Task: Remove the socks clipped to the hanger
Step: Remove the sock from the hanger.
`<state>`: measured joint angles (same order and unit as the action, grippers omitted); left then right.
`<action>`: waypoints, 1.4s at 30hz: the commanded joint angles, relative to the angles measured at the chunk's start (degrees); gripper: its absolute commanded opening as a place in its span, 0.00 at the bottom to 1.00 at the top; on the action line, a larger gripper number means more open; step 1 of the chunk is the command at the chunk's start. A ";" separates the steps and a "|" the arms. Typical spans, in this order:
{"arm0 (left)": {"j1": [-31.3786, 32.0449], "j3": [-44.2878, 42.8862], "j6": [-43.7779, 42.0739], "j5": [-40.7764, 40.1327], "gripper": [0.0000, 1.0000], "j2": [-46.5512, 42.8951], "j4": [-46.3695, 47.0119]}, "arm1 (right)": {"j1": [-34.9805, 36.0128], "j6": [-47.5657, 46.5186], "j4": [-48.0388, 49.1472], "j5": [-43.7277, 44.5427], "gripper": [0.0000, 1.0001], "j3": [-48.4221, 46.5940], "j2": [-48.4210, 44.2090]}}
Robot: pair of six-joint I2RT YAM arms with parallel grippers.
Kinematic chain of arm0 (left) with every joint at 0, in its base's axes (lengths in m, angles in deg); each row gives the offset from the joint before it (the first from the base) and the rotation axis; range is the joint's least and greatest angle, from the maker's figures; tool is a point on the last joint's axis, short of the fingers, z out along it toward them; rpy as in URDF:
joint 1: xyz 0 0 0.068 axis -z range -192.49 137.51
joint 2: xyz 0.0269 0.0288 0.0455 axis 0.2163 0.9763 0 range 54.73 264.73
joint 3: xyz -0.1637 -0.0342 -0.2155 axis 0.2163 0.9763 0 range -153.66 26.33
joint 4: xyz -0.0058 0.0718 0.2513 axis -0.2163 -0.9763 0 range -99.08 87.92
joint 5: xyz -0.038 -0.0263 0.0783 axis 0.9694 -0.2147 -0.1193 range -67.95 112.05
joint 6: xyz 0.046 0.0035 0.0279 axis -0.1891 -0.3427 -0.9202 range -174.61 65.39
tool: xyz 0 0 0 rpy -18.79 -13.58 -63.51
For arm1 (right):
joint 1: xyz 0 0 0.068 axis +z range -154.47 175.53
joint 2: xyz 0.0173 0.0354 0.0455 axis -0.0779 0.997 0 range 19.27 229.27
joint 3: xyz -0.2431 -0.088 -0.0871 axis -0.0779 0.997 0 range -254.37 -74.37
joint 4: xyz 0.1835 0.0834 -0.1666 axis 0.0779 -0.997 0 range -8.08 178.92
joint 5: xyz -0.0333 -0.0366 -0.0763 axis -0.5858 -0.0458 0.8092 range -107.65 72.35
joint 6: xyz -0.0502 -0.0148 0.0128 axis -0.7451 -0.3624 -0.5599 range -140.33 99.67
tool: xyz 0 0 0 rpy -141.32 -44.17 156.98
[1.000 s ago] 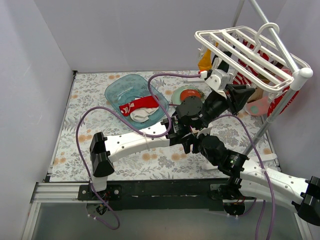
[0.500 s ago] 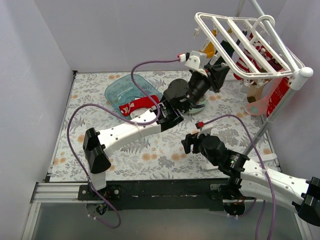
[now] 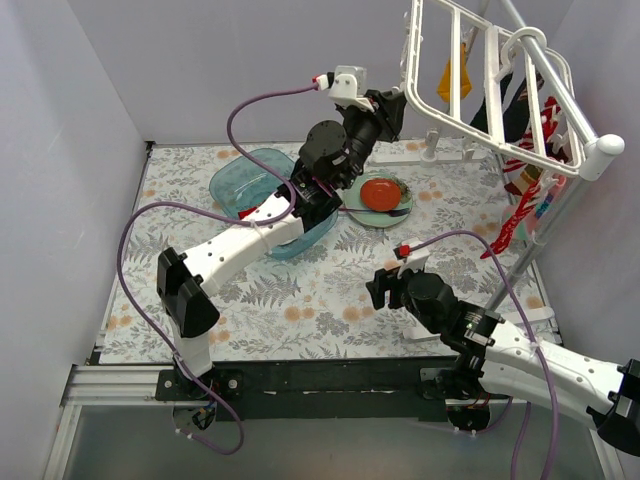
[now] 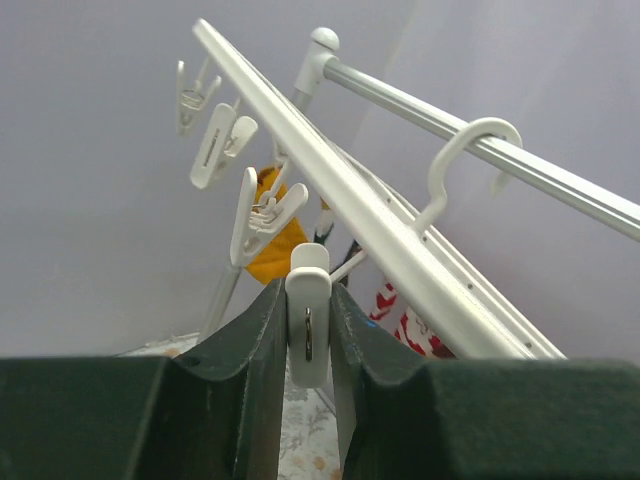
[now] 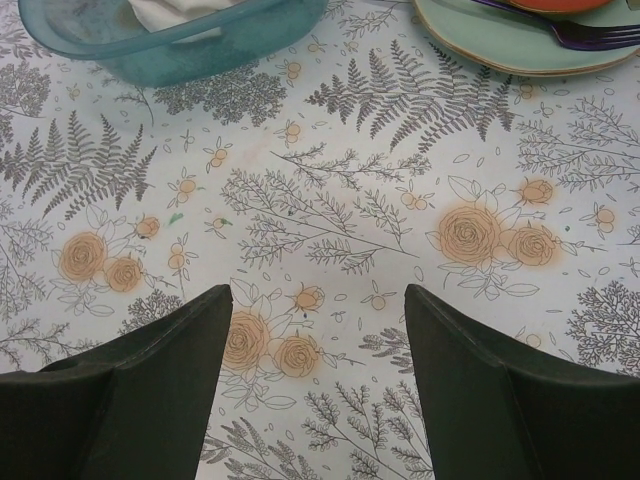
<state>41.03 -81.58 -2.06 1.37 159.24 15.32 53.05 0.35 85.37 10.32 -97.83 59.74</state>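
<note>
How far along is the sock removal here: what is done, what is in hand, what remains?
Done: some fabric, apparently removed socks, lies in the blue tub. In hand: the left gripper is shut on a white clip of the hanger; the right gripper hangs open over the tablecloth. Left: the yellow sock, dark sock and red-and-white striped sock are still clipped on.

White hanger (image 4: 330,165), mustard sock (image 4: 275,258), teal tub (image 5: 180,45), grey-fern and orange-rose tablecloth (image 5: 330,200).
</note>
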 commanded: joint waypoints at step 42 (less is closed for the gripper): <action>-12.30 -17.33 1.59 4.08 0.00 8.61 -7.04 | 0.32 54.81 -71.16 27.93 0.89 -45.18 25.09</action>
<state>30.14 -97.17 -0.33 6.33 168.79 9.03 53.05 44.92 24.17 33.20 -140.71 83.06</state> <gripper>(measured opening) 0.189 0.822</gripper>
